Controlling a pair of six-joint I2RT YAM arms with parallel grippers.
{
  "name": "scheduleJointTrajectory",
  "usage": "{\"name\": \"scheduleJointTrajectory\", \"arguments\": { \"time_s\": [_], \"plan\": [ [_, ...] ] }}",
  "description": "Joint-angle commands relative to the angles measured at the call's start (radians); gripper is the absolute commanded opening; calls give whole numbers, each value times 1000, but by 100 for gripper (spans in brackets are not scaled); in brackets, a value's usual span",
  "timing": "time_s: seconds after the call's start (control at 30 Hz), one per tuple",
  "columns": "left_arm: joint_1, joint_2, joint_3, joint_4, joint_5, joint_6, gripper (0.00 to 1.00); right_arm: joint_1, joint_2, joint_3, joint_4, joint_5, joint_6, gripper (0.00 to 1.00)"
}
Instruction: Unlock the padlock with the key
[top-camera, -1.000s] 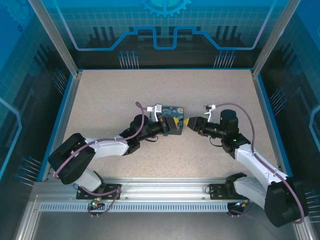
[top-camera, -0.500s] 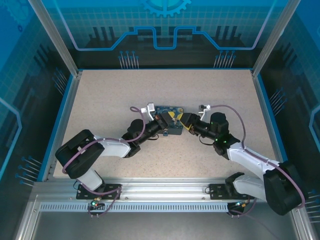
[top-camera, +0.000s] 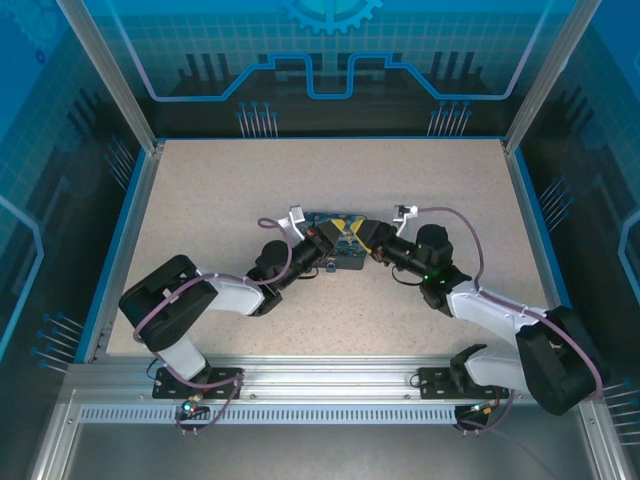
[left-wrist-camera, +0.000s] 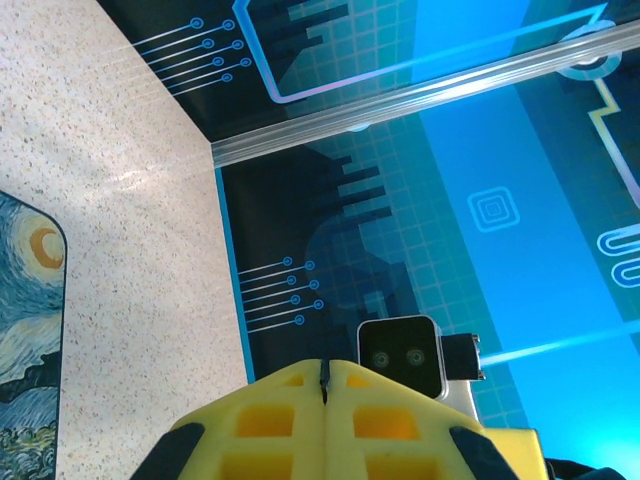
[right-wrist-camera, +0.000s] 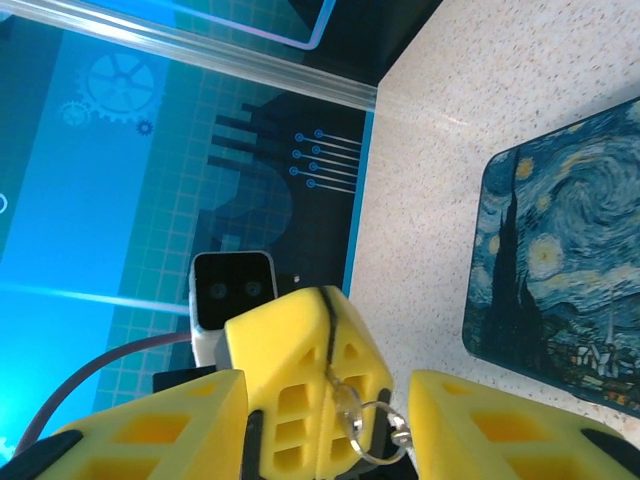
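My left gripper (right-wrist-camera: 328, 365) is pressed shut, a ring (right-wrist-camera: 372, 432) dangling from its seam. It is probably pinching the key for a handover. The right gripper (top-camera: 365, 240) is spread around it. The padlock (right-wrist-camera: 570, 270) lies mid-table, just nearer than both.

Speckled beige tabletop (top-camera: 200, 190) w/ blue rim (top-camera: 127, 230), alu corner posts (top-camera: 108, 75) L & R, circuit-print blue back wall (top-camera: 420, 40), slotted alu rail (top-camera: 330, 412) at near edge.
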Motion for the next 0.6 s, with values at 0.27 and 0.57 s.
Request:
{"name": "scheduleJointTrajectory", "arguments": {
  "time_s": [0.27,0.57],
  "plan": [
    [-1,8,-36,118,-41,-43,0,47,56,52,58,-5,-9,41],
    [1,1,-42,118,-53,-39,0,55,74,32,73,-1,0,34]
  ]
}}
